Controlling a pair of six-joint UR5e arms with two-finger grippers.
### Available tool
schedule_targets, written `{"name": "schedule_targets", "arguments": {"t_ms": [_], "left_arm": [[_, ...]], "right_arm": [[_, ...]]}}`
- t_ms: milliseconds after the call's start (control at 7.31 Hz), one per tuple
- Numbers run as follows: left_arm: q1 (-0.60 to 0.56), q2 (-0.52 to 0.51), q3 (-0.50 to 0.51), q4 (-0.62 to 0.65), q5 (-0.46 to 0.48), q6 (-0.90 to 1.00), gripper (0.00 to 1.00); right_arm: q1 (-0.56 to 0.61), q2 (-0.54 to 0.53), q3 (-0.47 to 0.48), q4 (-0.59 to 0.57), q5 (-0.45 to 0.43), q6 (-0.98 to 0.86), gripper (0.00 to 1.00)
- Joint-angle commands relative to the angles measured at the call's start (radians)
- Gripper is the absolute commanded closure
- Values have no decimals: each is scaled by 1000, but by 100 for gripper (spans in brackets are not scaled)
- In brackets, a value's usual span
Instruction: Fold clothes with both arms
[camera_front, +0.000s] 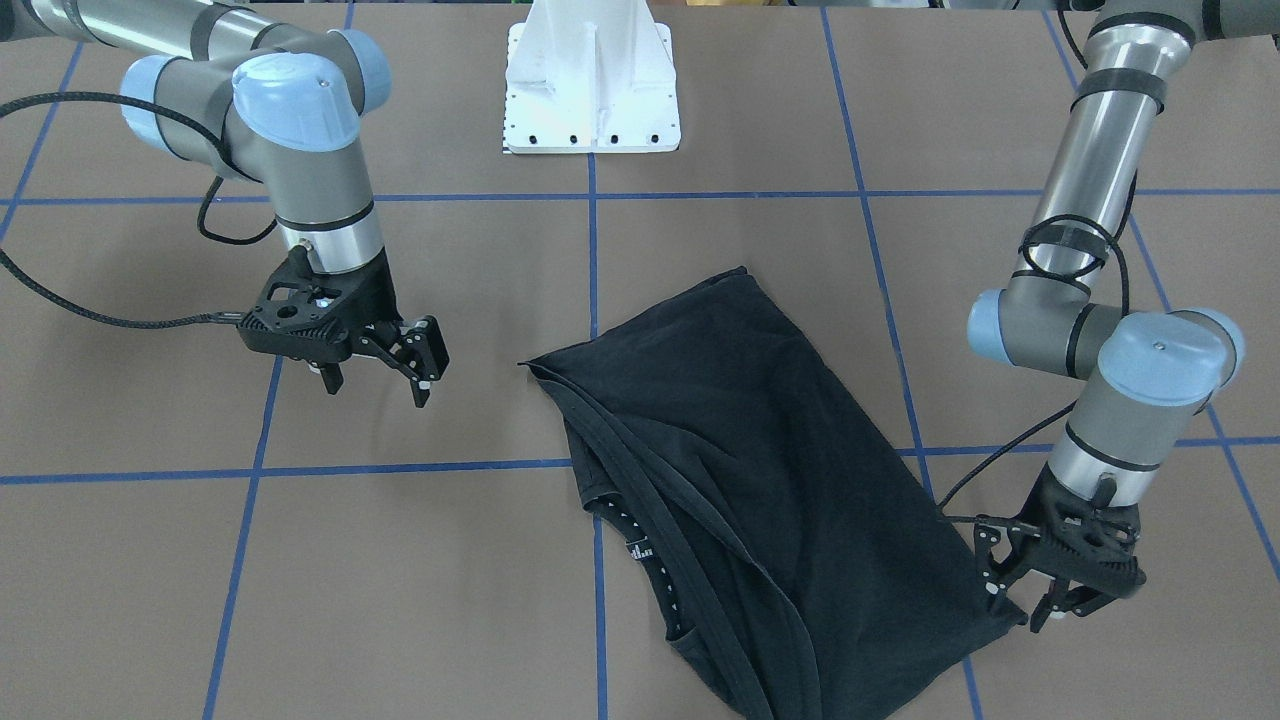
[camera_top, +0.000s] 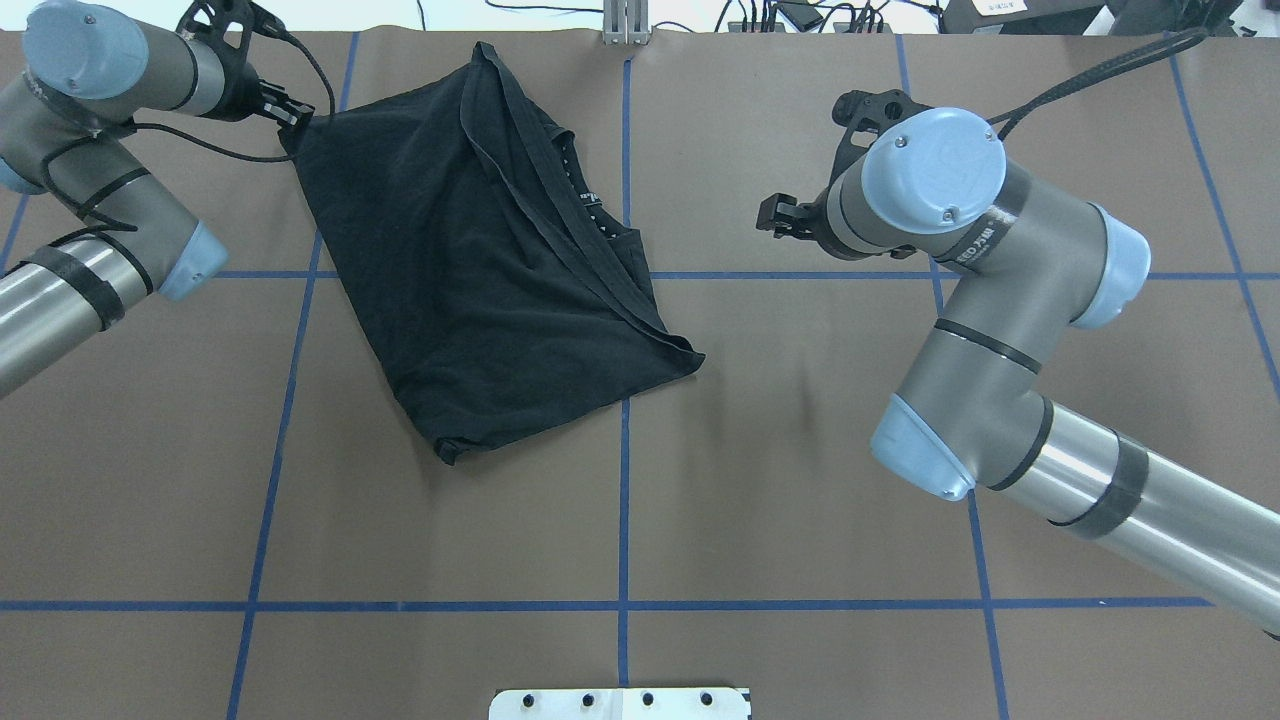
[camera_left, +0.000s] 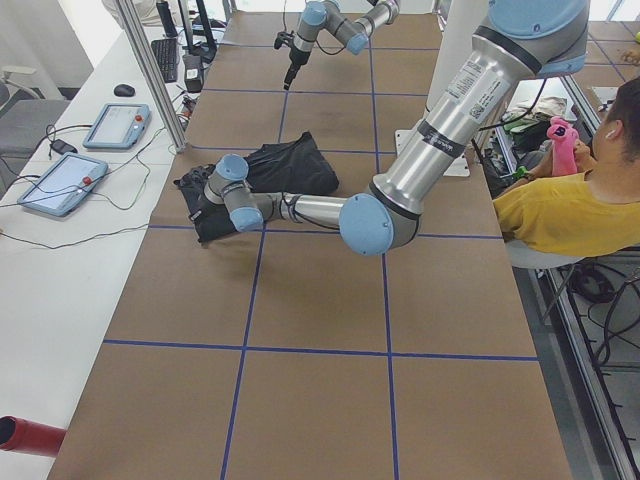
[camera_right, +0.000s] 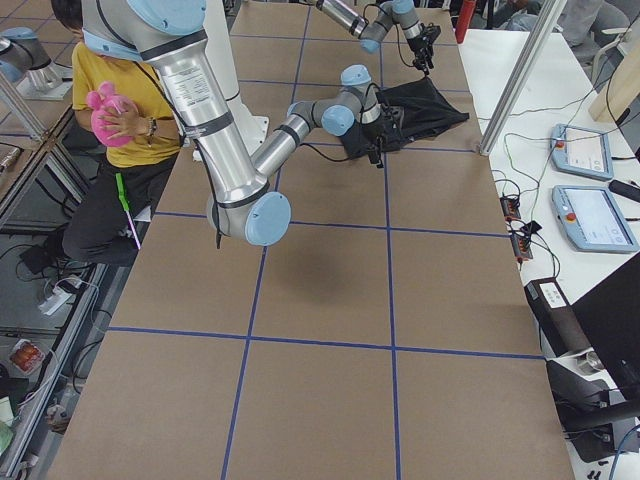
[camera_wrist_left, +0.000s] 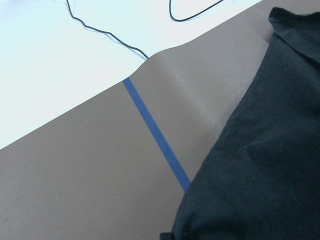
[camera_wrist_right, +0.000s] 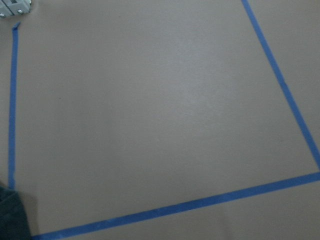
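The clothes are a single black T-shirt (camera_front: 770, 470) (camera_top: 480, 260), lying folded and slanted on the brown table, with its collar band and dotted label showing along one edge. My left gripper (camera_front: 1022, 600) (camera_top: 290, 112) is low at the shirt's far corner, its jaws apart around the corner's edge. The left wrist view shows the shirt (camera_wrist_left: 265, 165), the table and part of the white bench with cables. My right gripper (camera_front: 380, 385) (camera_top: 775, 215) hangs open above bare table, well away from the shirt. A dark corner of the shirt (camera_wrist_right: 10, 220) shows in the right wrist view.
Blue tape lines grid the brown table (camera_front: 150, 560). The white base block (camera_front: 592, 90) stands at the robot's side. A seated person in yellow (camera_left: 570, 210) is beside the table. Touch-screen pendants (camera_left: 60, 180) and cables lie on the white bench past the far edge.
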Motion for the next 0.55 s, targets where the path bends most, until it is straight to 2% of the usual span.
{"name": "schedule_targets", "arguments": {"t_ms": [0, 274, 410], "left_arm": [[-9, 56, -80, -5, -30, -2, 0], [-8, 92, -119, -8, -30, -14, 0], [-6, 96, -122, -8, -30, -26, 0]], "right_arm": [[-14, 161, -246, 149, -1, 86, 0], [-45, 269, -426, 287, -8, 180, 1], [-68, 303, -520, 400, -44, 235, 2]]}}
